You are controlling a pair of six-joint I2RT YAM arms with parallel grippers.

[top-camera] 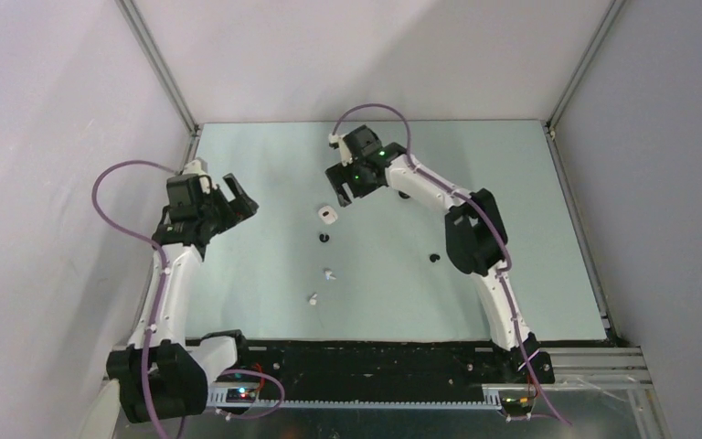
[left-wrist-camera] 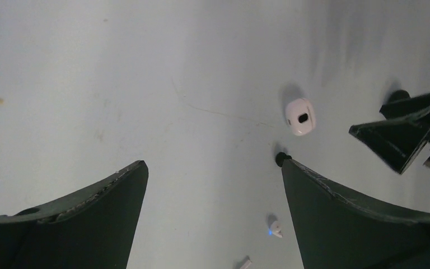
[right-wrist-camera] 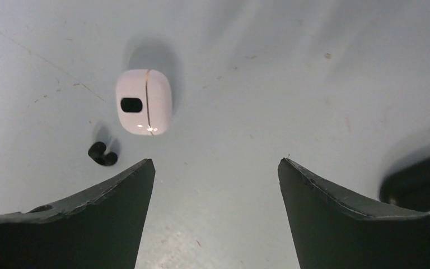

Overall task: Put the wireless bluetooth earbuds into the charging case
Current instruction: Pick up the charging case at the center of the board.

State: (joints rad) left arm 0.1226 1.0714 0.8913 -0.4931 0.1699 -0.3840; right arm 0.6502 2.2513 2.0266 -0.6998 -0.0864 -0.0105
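A white charging case (top-camera: 327,215) (right-wrist-camera: 144,102) (left-wrist-camera: 300,116) lies mid-table, a seam across its shell. One black earbud (top-camera: 324,238) (right-wrist-camera: 102,154) (left-wrist-camera: 281,158) rests just in front of it. Two white earbuds (top-camera: 329,273) (top-camera: 313,297) lie nearer the arm bases; the farther one (left-wrist-camera: 276,230) shows a blue light. Another black earbud (top-camera: 435,258) sits to the right. My right gripper (top-camera: 340,187) (right-wrist-camera: 215,161) hovers open just behind the white case, holding nothing. My left gripper (top-camera: 238,201) (left-wrist-camera: 213,163) is open and empty, well left of the earbuds.
A dark rounded object (right-wrist-camera: 420,188), perhaps a black case, lies under the right arm, mostly hidden. The right gripper's fingers (left-wrist-camera: 403,137) show in the left wrist view. White walls with metal frame posts enclose the pale table (top-camera: 512,183).
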